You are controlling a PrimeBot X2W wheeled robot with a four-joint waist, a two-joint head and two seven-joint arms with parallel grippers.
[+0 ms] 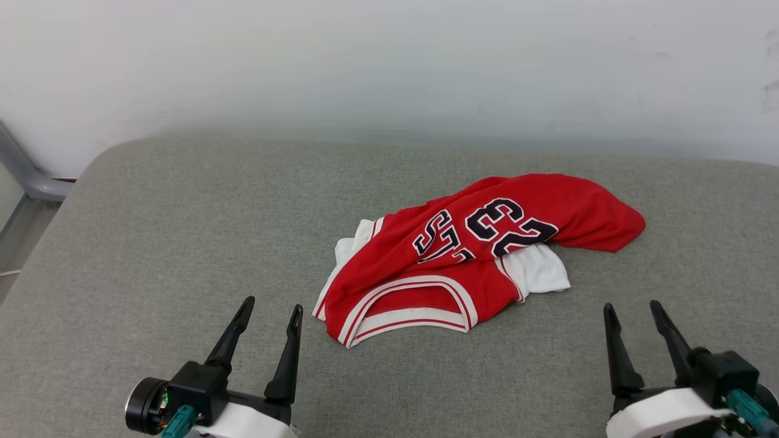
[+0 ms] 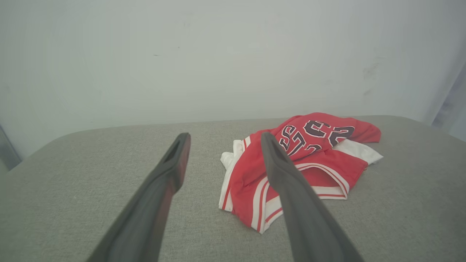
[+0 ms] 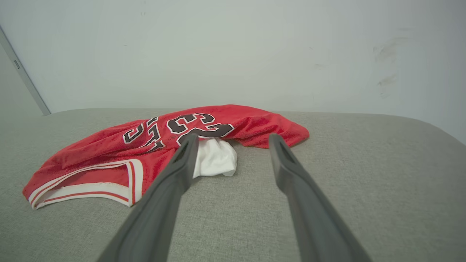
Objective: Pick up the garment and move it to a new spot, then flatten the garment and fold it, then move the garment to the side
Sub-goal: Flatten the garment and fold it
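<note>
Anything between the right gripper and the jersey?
Nothing. In the head view, only bare grey cushion lies between the open right gripper and the jersey.

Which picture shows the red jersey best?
The head view: it looks down on the whole crumpled garment, unobstructed. In the left wrist view a finger of the left gripper crosses it; in the right wrist view a finger of the right gripper hides part of its white sleeve.

The left gripper (image 1: 272,304) and right gripper (image 1: 632,304) each carried two long, tapered dark fingers (image 1: 228,340) seated in a black block (image 1: 201,380). Behind the block sat a white wrist shell (image 1: 240,423); beside the block, a teal connector (image 1: 181,421) and a black cylindrical housing (image 1: 143,404).
</note>
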